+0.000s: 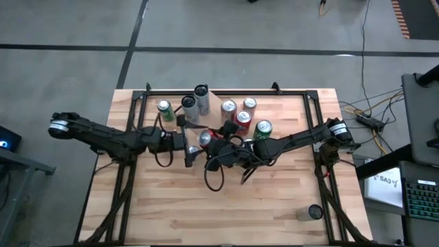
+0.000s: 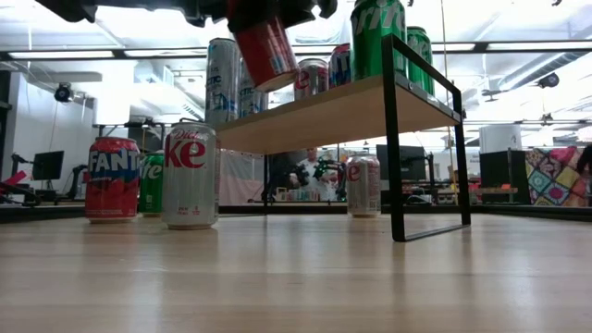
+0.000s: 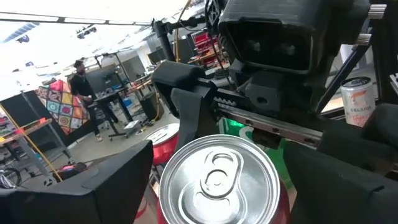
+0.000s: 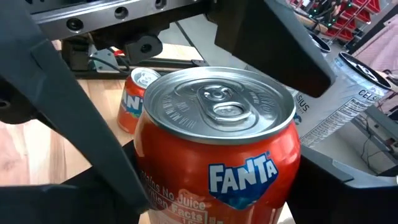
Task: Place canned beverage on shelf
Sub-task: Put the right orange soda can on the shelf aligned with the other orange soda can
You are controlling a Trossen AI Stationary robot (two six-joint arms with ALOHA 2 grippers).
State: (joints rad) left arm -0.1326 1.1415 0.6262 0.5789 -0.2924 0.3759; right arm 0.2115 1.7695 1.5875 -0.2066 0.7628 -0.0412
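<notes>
Your right gripper (image 1: 214, 145) is clamped on the red Fanta can (image 4: 214, 155); your left gripper (image 1: 193, 145) stands apart around it. Cans crowd the shelf (image 2: 342, 111).

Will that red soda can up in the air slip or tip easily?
The red can looks smooth and shiny, so it might slip if the right gripper loosens. It hangs tilted, so it may wobble when set on the shelf. With round sides, it would probably roll if it fell over.

"FANTA" on red can (image 4: 214, 155); "CELSIUS" on white can (image 3: 359, 101)
</notes>
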